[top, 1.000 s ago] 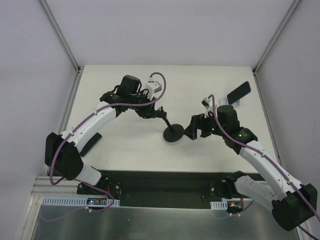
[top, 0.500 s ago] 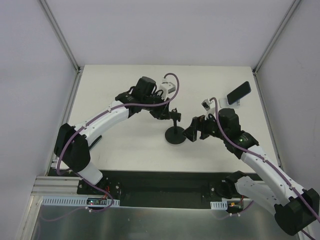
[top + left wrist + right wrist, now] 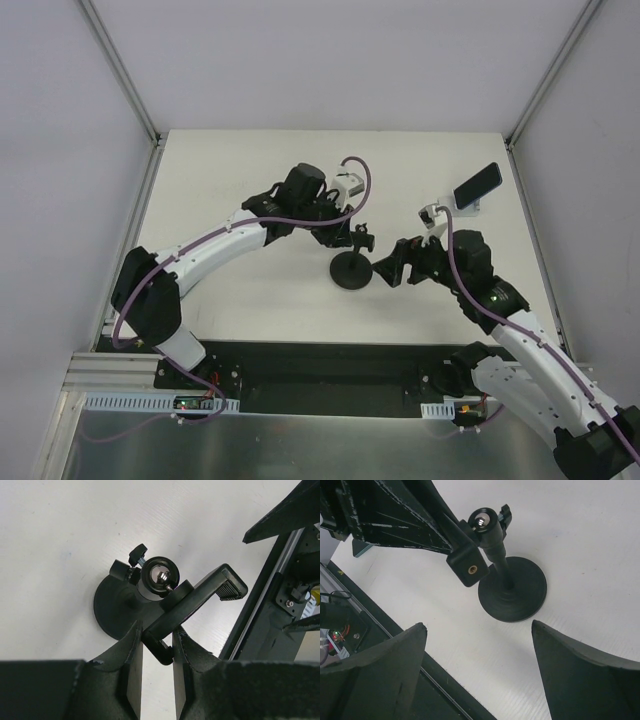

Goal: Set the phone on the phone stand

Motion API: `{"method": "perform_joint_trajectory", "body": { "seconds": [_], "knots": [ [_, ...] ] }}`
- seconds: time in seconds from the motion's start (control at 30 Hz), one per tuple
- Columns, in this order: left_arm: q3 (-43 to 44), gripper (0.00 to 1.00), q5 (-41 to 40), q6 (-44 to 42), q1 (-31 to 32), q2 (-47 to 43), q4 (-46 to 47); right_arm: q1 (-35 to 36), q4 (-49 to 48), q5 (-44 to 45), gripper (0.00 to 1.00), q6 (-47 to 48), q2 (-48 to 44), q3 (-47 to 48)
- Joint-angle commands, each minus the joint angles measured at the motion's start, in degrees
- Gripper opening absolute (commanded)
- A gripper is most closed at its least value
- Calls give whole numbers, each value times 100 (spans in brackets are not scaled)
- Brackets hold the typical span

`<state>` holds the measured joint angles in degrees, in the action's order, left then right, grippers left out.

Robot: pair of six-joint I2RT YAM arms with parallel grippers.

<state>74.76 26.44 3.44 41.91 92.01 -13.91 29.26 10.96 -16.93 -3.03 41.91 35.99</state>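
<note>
The phone point(image 3: 478, 184) appears already propped on the phone stand point(image 3: 469, 206).
The left gripper point(image 3: 156, 634) pinches the clamp point(image 3: 200, 592) of the black pole stand point(image 3: 512, 596); the right gripper point(image 3: 477, 626) gapes wide, empty, nearby.

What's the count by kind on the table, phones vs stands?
Phones: 2 (slim black rectangular smartphones)
Stands: 2 (small silver-white metal stand; black round-based pole stand with clamp top)
Total: 4
</note>
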Motion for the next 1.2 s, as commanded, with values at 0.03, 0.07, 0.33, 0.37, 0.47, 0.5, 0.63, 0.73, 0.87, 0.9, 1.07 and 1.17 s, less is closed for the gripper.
{"method": "perform_joint_trajectory", "body": {
  "seconds": [0.03,0.07,0.33,0.37,0.47,0.5,0.63,0.73,0.87,0.9,1.07,1.17],
  "knots": [
    [-94,0,-420,-528,-25,-411,-225,19,-68,-29,88,-49,27,-66],
    [-119,0,-437,-651,-25,-420,-261,10,-77,-39,88,-58,36,-57],
    [-173,55,-551,-548,-43,-744,-358,10,-156,-47,88,-58,54,-92],
    [-199,94,-439,-494,-60,-876,-340,19,-156,-39,88,-66,54,-118],
    [-391,99,-394,-432,-113,-1570,-340,10,-156,-47,89,-66,-25,-136],
    [-488,99,-515,-423,-139,-1763,-349,10,-156,-47,90,-40,-86,-145],
    [-1111,99,-771,101,-744,-2887,-560,19,-130,-4,91,21,-192,-153],
    [-1613,99,-1750,978,-1911,-3345,-1103,10,-129,-30,91,48,-227,-154],
    [-1999,99,-2302,2071,-3932,-3339,-2035,10,-121,-117,91,74,-227,-180],
    [-2079,99,-2162,2247,-4850,-3286,-2080,1,-138,-126,91,83,-227,-180],
    [-2361,99,-2262,3100,-6379,-2707,-1940,1,-77,-135,91,153,-332,-232],
    [-2335,99,-3220,3408,-6704,-2258,-1835,1,-24,-100,91,206,-499,-233]
  ]
}}
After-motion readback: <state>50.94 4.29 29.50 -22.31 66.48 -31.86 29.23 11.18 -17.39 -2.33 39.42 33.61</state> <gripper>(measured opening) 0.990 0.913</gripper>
